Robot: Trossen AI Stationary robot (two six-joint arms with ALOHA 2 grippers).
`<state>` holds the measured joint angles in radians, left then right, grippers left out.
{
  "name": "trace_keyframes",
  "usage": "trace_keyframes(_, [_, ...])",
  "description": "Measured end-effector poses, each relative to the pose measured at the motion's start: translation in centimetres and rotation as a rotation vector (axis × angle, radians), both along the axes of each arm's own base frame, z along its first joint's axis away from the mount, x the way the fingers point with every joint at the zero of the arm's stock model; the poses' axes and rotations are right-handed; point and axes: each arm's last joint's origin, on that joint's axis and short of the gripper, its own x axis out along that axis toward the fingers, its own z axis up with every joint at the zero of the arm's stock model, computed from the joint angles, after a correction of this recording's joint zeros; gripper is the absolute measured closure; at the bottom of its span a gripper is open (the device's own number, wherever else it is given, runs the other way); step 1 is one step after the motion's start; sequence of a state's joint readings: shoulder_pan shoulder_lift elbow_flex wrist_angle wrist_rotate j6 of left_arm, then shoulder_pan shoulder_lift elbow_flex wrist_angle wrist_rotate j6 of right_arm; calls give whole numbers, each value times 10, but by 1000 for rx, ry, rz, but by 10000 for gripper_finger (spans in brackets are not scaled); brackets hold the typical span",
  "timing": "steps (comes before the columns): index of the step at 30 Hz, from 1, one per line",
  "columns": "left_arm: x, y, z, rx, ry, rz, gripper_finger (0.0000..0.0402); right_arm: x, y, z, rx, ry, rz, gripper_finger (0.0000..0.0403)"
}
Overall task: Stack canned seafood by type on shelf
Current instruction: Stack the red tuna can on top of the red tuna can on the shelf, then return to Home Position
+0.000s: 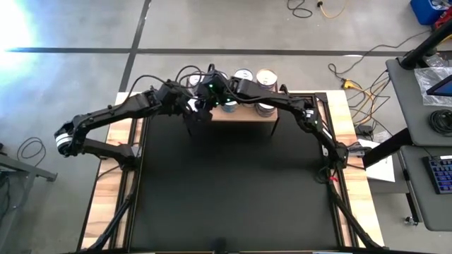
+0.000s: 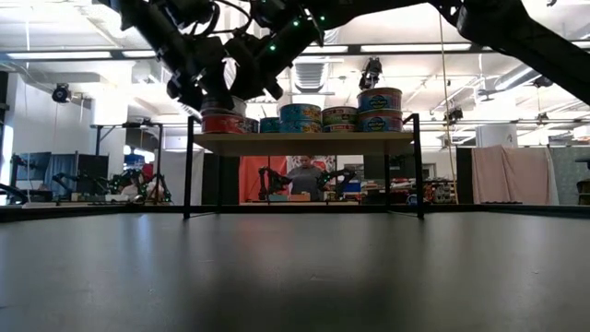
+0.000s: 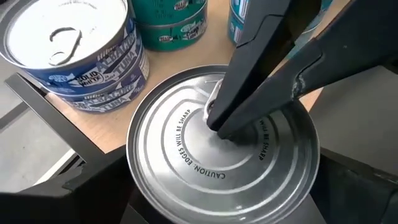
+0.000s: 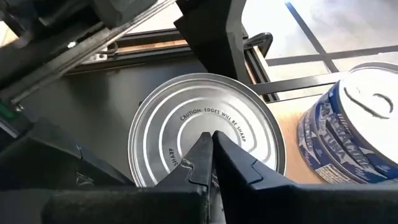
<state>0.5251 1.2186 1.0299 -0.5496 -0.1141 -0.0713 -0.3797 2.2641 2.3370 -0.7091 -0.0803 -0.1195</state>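
The shelf (image 1: 244,114) stands at the table's far middle and carries several tins of canned seafood. At its left end a silver-topped tin (image 3: 186,162) sits on a red-labelled tin (image 2: 226,123). My right gripper (image 4: 208,138) is shut, with its tips on that top tin's lid. My left gripper (image 3: 217,208) is open; its fingers stand on either side of the same tin, and I see no touch. Beside this stack stand a blue tuna tin (image 3: 74,56) and teal tins (image 3: 174,25). My right gripper presses its shut fingertips (image 3: 217,121) down on the middle of the top tin's lid (image 4: 205,121). It comes slanting down from the table's right. The tin sits level and upright on the red-labelled tin below it.
To the right on the shelf stand more tins, one pair stacked two high (image 2: 380,100). The black mat (image 1: 226,183) spreads out in front of the shelf. A person (image 2: 304,175) is in the room beyond the table.
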Motion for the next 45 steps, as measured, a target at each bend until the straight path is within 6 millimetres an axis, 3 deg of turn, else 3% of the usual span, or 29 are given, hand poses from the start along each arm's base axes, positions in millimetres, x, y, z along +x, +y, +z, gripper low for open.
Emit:
trace_keyframes(11, [-3,-3,3,-48,-10,-28,2,-3,-8,-31,18,164,-45,390])
trace_keyframes(18, [-13,-9,28,-9,55,-67,2,-3,-8,-31,20,160,-38,390])
trace_keyframes(26, [-43,-35,71,36,-108,-67,2,0,5,-15,28,85,20,390])
trace_keyframes(33, [-65,-51,70,42,-217,-21,2,5,8,-11,56,17,-10,390])
trace_keyframes(40, [-78,-71,70,40,-247,-101,2,-3,26,33,34,-100,-16,390])
trace_keyframes(45, [-82,-77,72,71,-252,-145,2,-19,62,90,32,-253,33,390])
